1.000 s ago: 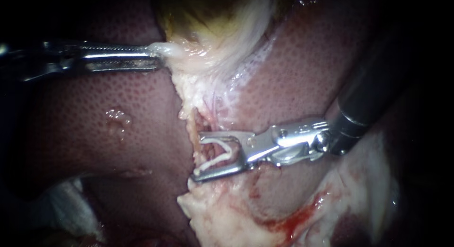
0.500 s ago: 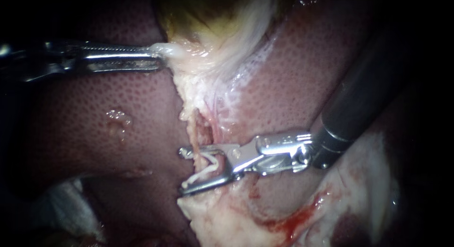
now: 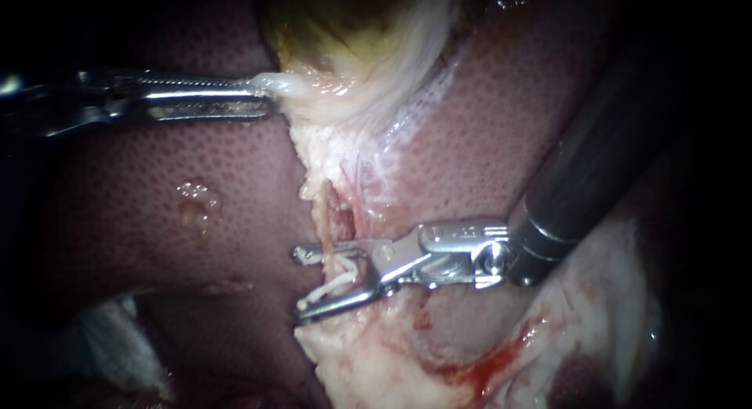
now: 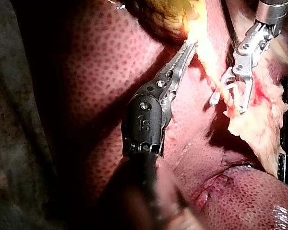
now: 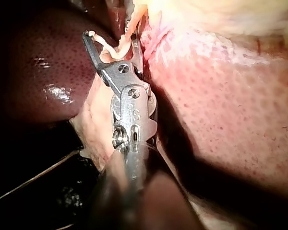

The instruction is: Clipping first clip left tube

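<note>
Only the right wrist view misses left instrument [image 3: 265,95] gripping gallbladder [image 3: 345,60]; right instrument [image 3: 299,285] clasps clip [image 3: 345,273] astride tube [image 3: 337,213].

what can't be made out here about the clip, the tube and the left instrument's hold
- Endoscope view: whether the clip encircles the whole tube; the right instrument covers the crossing.
- Right wrist view: the tube's far side, hidden behind the clip and metal.
- Left wrist view: how much gallbladder tissue the left instrument holds; glare washes its tip out.
</note>
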Robot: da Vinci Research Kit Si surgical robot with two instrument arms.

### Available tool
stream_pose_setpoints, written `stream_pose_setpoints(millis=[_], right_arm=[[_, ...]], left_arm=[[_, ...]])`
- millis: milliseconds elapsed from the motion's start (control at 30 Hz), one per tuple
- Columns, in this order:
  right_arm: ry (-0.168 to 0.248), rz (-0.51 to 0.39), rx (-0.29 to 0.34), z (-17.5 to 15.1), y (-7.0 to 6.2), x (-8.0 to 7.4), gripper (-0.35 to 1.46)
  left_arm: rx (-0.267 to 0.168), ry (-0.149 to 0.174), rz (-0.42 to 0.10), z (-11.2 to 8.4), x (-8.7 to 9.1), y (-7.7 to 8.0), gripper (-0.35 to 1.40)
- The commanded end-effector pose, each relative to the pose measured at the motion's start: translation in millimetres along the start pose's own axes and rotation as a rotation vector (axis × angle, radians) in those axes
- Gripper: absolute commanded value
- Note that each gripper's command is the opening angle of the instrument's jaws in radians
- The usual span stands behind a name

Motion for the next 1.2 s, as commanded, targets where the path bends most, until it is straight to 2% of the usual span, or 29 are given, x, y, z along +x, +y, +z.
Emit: stream_pose_setpoints(millis=[33,167,233,300,367,400,500,633,1200], right_arm=[[-0.002,0.002,0.008,0.0,0.0,-0.1,0.54],[-0.009,0.015,0.033,0.2,0.1,-0.6,0.51],[-0.014,0.035,0.042,0.2,0.1,-0.7,0.42],[-0.03,0.07,0.047,0.0,0.2,-0.8,0.25],[-0.06,0.108,0.058,-0.3,0.4,-0.9,-0.19],[-0.073,0.118,0.061,-0.4,0.5,-1.0,-0.35],[-0.068,0.156,0.037,-0.6,0.8,-1.1,-0.35],[-0.067,0.18,0.035,-0.6,0.8,-1.1,-0.35],[-0.065,0.191,0.032,-0.6,0.7,-1.1,-0.35]], left_arm=[[0.001,0.0,0.0,0.0,0.0,0.0,-0.35],[0.001,0.0,0.0,0.0,0.0,0.0,-0.35],[0.001,0.0,0.0,0.0,0.0,0.0,-0.35],[0.001,0.0,0.0,0.0,0.0,0.0,-0.35],[0.001,0.0,0.0,0.0,0.0,0.0,-0.35],[0.0,0.0,0.0,0.0,0.0,0.0,-0.35],[0.001,0.0,0.0,0.0,0.0,0.0,-0.35],[0.0,0.0,0.0,0.0,0.0,0.0,-0.35],[0.0,0.0,0.0,0.0,-0.1,-0.1,-0.35]])
